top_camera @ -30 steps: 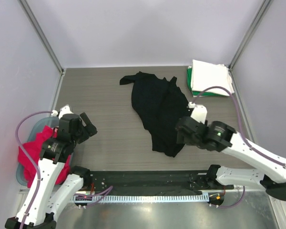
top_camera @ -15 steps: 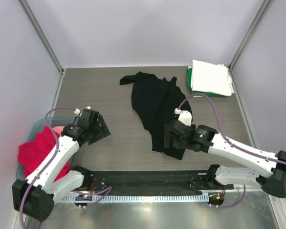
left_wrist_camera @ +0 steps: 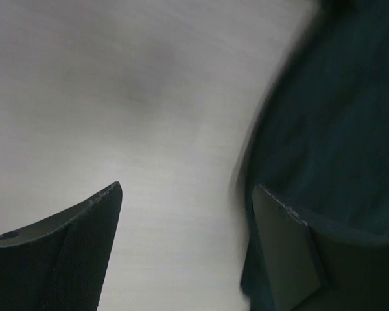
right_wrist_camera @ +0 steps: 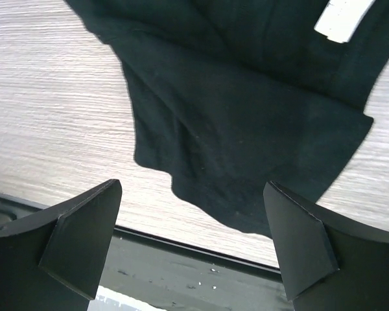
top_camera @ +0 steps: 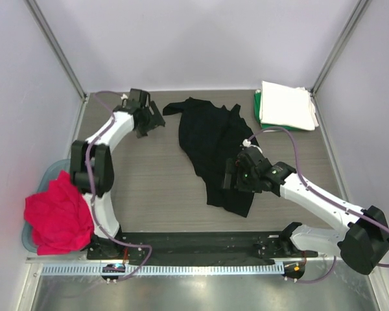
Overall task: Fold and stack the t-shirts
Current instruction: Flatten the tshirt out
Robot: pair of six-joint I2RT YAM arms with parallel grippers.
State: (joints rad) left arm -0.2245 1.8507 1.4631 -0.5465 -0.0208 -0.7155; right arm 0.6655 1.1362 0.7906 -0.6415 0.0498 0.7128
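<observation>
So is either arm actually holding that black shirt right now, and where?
Nothing is held. The left fingers and right fingers are both open and empty near the black t-shirt.

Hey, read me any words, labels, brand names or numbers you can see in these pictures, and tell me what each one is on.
There is no readable text in any view.
The small white tag on the crumpled black cloth t-shirt shows no legible print, and the frame edge cuts it off.
The folded white t-shirt and the bunched red t-shirt show no lettering.
</observation>
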